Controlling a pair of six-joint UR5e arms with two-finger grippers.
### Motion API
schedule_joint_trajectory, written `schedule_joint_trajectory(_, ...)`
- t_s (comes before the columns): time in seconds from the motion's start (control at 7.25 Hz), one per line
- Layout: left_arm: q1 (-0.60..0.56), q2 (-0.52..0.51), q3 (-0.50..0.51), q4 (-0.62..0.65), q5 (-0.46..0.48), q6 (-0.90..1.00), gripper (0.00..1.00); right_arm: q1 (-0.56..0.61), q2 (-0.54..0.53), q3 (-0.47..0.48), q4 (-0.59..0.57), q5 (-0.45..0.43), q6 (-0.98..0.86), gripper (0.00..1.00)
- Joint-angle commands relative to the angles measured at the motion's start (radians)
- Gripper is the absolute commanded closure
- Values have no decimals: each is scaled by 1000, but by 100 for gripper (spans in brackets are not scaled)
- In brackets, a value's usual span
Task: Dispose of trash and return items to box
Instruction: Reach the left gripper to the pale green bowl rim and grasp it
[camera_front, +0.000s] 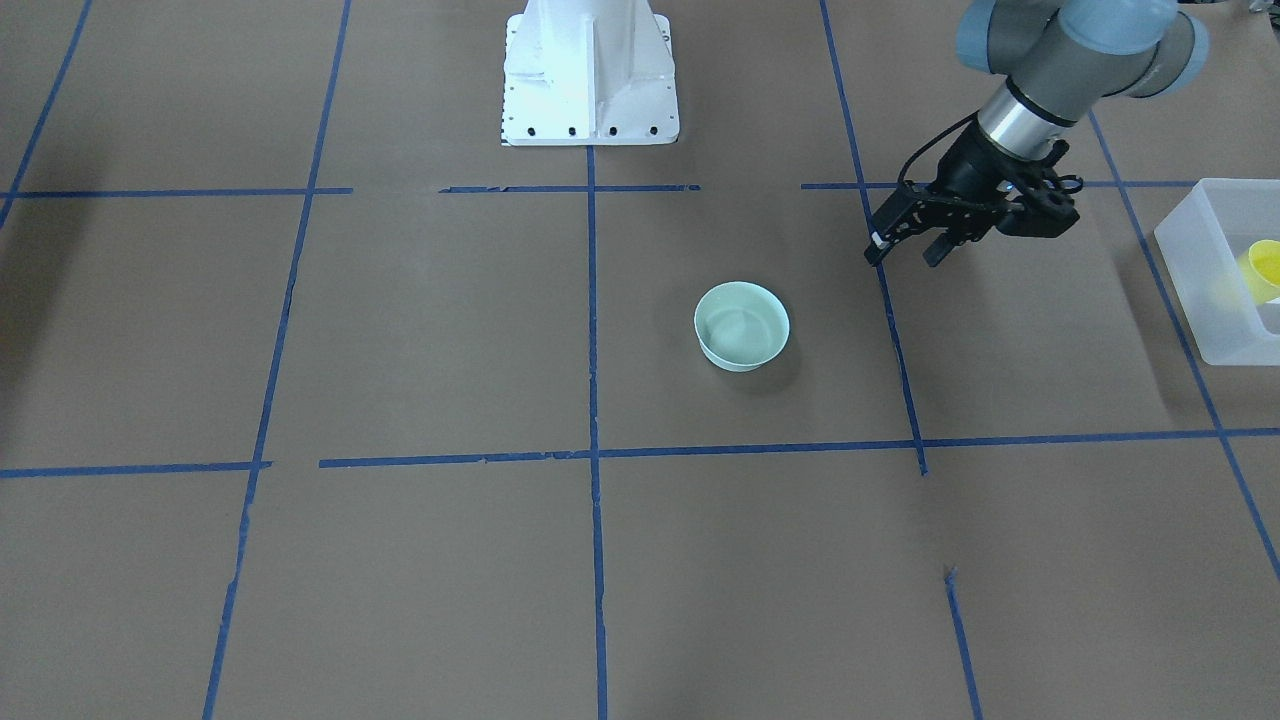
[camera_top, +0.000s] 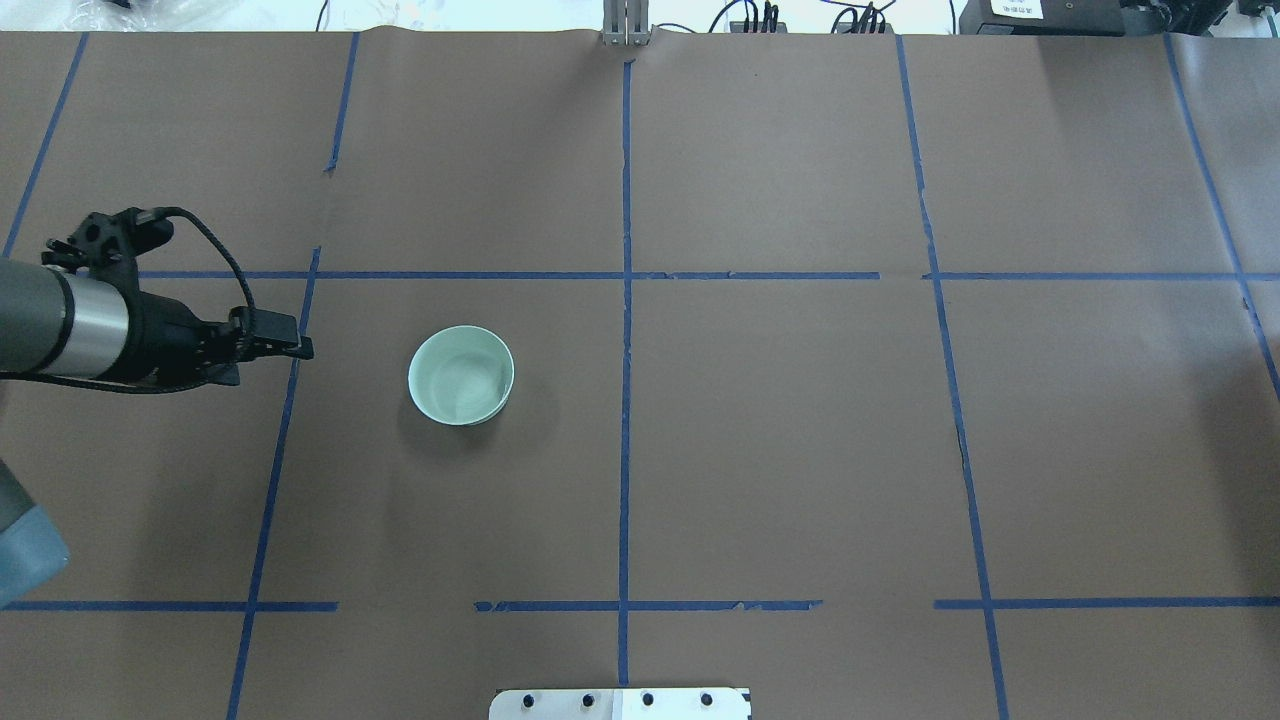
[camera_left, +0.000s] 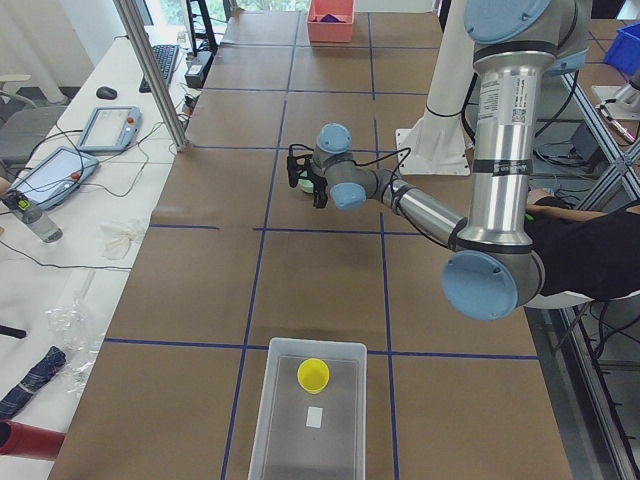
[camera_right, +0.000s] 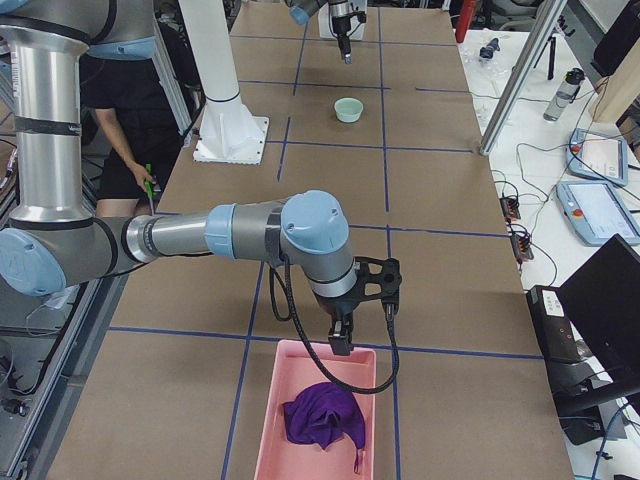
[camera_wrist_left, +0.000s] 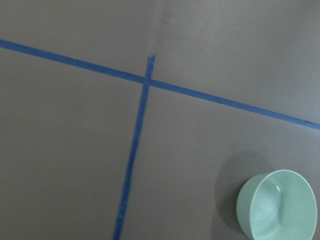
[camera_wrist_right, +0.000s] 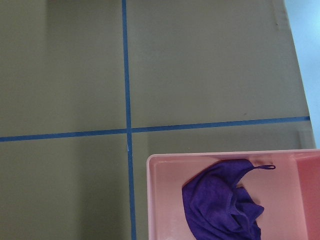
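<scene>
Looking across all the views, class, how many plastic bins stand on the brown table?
2. The translucent white bin, holding a yellow cup, stands at the end of the table on the robot's left. The pink bin, holding a purple cloth, stands at the right end. None seems hidden.

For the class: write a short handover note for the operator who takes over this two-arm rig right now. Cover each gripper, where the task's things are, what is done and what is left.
Left gripper: open, empty, hovering above the table between the pale green bowl and the box.
Right gripper: above the edge of the pink bin; cannot tell if it is open or shut.
Done: the yellow cup lies inside the box. The pink bin holds a purple cloth.
Left: the bowl stands upright and empty on the table; it probably goes into the box next, and the left arm is nearest.
</scene>
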Motion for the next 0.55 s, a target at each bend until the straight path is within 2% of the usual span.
schedule_joint_trajectory(0.0,113,-153,11,227,137,-26,0,-56,-3,4,2,26,7,0)
schedule_joint_trajectory(0.14,164,-214,44,295,196,-58,0,-89,-1,4,4,24,7,0)
schedule_joint_trajectory(0.41,197,-262,121,297,207,-88,0,-158,-1,3,4,24,19,0)
